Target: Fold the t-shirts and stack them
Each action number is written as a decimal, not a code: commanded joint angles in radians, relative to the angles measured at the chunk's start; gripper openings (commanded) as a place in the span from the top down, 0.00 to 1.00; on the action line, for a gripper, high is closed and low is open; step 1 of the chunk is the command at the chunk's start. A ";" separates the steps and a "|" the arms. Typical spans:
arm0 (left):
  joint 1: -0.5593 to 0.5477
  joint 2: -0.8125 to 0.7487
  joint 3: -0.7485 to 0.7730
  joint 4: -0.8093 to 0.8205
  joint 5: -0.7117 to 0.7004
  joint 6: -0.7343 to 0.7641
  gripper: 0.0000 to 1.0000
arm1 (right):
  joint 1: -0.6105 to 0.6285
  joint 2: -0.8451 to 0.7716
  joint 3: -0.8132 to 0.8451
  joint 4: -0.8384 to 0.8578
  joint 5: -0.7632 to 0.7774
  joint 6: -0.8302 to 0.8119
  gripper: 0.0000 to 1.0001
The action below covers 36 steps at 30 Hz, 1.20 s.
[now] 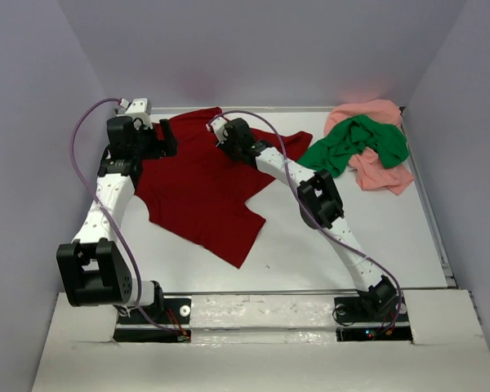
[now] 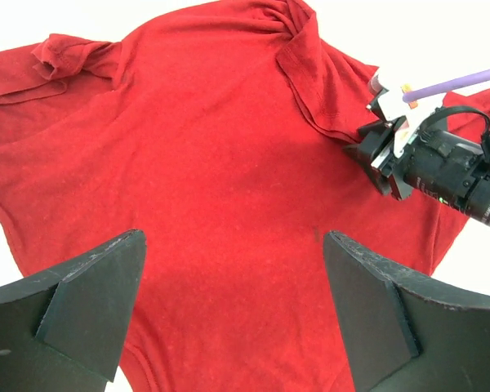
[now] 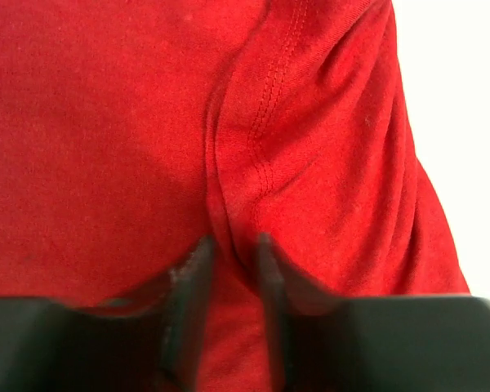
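Top external view: a dark red t-shirt lies spread, somewhat rumpled, on the left half of the white bench, collar end toward the far wall and hem toward the arm bases. The left fingers hang over the shirt's far left edge. The right fingers are down on the cloth near its far middle. The right arm reaches diagonally across the bench and crosses over the shirt's right sleeve. At the far right corner, almost touching the red shirt, a bright green t-shirt lies crumpled on top of a salmon-pink t-shirt, which shows behind it and on its right. Purple cables loop along both arms.

Left wrist view: the left fingers are spread wide above the flat red cloth, touching nothing; one sleeve is bunched at the upper left, and a raised fold runs from the collar toward the right arm's wrist at the right.

Right wrist view: the right fingers stand close together, closing on a stitched fold of the red shirt that rises as a ridge between them. White bench shows past the shirt's edge at the right.
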 commanded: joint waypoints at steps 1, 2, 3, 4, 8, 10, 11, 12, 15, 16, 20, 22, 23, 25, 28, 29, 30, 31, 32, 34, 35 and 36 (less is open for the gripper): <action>-0.004 -0.066 -0.015 0.038 -0.001 0.006 0.02 | -0.010 0.003 0.041 0.002 -0.011 0.026 0.78; -0.004 -0.069 -0.016 0.039 -0.001 0.007 0.02 | -0.010 0.003 0.043 0.002 -0.011 0.029 0.85; -0.004 -0.072 -0.018 0.039 -0.001 0.007 0.02 | -0.010 0.005 0.041 0.002 -0.011 0.038 0.89; -0.004 -0.075 -0.021 0.041 -0.001 0.007 0.02 | -0.019 0.005 0.038 0.002 -0.010 0.041 1.00; -0.005 -0.075 -0.025 0.046 0.002 0.007 0.02 | -0.030 0.000 0.029 0.007 -0.002 0.050 1.00; -0.004 -0.073 -0.034 0.046 0.001 0.007 0.02 | -0.044 -0.015 0.024 0.016 0.006 0.067 1.00; -0.005 -0.072 -0.038 0.047 0.002 0.007 0.02 | -0.044 -0.030 0.027 0.022 0.009 0.081 1.00; -0.004 -0.070 -0.044 0.046 0.004 0.007 0.02 | -0.056 -0.040 0.032 0.025 0.013 0.084 1.00; -0.004 -0.070 -0.057 0.073 0.010 0.004 0.02 | -0.079 -0.081 0.044 0.035 0.033 0.084 1.00; -0.005 -0.073 -0.059 0.078 0.011 0.004 0.02 | -0.093 -0.093 0.046 0.039 0.041 0.083 1.00; -0.004 -0.075 -0.074 0.090 0.023 0.001 0.02 | -0.151 -0.152 0.060 0.053 0.082 0.089 1.00; -0.004 -0.076 -0.076 0.092 0.031 0.001 0.02 | -0.197 -0.179 0.076 0.058 0.101 0.099 1.00; -0.005 -0.076 -0.077 0.092 0.034 0.001 0.02 | -0.214 -0.189 0.081 0.058 0.105 0.102 1.00; -0.005 -0.080 -0.081 0.093 0.045 0.003 0.02 | -0.248 -0.204 0.089 0.061 0.117 0.104 1.00; -0.010 -0.083 -0.084 0.095 0.062 0.003 0.02 | -0.323 -0.224 0.098 0.064 0.139 0.110 1.00; -0.011 -0.086 -0.084 0.095 0.063 0.004 0.02 | -0.343 -0.231 0.095 0.068 0.145 0.112 1.00; -0.016 -0.087 -0.085 0.095 0.068 0.006 0.02 | -0.382 -0.230 0.095 0.070 0.145 0.116 1.00; -0.018 -0.090 -0.084 0.096 0.074 0.007 0.02 | -0.400 -0.228 0.093 0.071 0.148 0.116 1.00; -0.019 -0.093 -0.084 0.096 0.074 0.007 0.02 | -0.418 -0.222 0.095 0.071 0.154 0.115 1.00; -0.028 -0.096 -0.085 0.099 0.079 0.009 0.02 | -0.458 -0.204 0.090 0.074 0.154 0.116 1.00; -0.030 -0.096 -0.085 0.099 0.080 0.010 0.02 | -0.458 -0.196 0.086 0.076 0.148 0.109 1.00; -0.033 -0.096 -0.087 0.099 0.085 0.010 0.02 | -0.467 -0.180 0.073 0.076 0.148 0.098 1.00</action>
